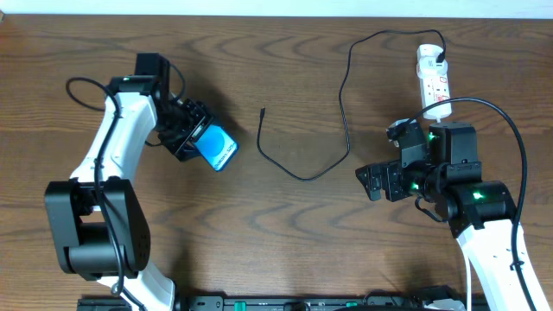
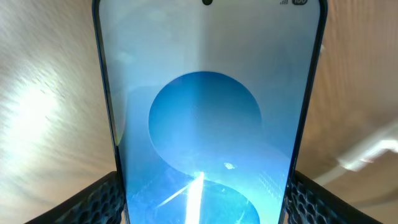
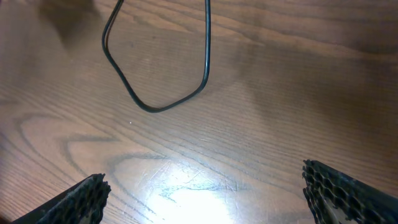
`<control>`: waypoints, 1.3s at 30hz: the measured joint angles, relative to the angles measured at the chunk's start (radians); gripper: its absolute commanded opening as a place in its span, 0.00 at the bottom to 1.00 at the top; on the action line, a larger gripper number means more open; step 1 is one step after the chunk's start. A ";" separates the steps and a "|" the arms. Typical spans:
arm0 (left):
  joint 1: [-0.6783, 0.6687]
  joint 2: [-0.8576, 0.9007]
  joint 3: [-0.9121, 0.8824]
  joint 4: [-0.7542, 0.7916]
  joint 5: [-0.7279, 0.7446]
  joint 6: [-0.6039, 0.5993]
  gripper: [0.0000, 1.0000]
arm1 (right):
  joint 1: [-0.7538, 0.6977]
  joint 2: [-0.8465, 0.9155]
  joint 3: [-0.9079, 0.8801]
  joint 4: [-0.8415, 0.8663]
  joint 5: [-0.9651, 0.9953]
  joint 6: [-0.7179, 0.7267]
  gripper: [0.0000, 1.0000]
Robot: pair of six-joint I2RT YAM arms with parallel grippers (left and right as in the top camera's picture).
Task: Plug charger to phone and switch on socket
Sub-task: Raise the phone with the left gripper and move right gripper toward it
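The phone (image 1: 219,148), black-edged with a blue-and-cyan screen, is held in my left gripper (image 1: 192,138) at the left middle of the table. It fills the left wrist view (image 2: 208,112), with both fingers pressed against its sides. The charger cable (image 1: 304,175), thin and black, runs from the socket (image 1: 433,84) at the back right down into a loop. Its small plug (image 1: 263,111) lies free on the table right of the phone. The cable loop shows in the right wrist view (image 3: 155,106). My right gripper (image 1: 373,183) is open and empty, right of the loop.
The wooden table (image 1: 285,233) carries the socket's thick white cord (image 1: 438,110), which runs beside my right arm. My right arm's black cable arcs over the right side (image 1: 510,130).
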 measured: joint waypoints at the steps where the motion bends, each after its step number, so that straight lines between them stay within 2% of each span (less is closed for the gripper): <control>1: 0.006 0.000 0.000 -0.010 0.034 -0.031 0.07 | 0.000 0.000 0.000 0.000 0.000 0.000 0.99; 14: 0.044 0.000 0.000 -0.042 0.481 -0.383 0.08 | 0.000 0.000 0.000 0.000 0.000 0.000 0.99; 20: 0.044 0.000 0.000 -0.043 0.613 -0.459 0.07 | 0.000 0.000 0.000 0.000 0.000 0.000 0.99; 27: 0.044 0.000 0.000 -0.044 0.673 -0.510 0.07 | 0.000 0.000 0.000 0.000 -0.008 0.000 0.99; 39: 0.044 0.000 0.000 -0.036 0.630 -0.512 0.08 | 0.000 0.000 0.000 0.039 -0.073 0.037 0.99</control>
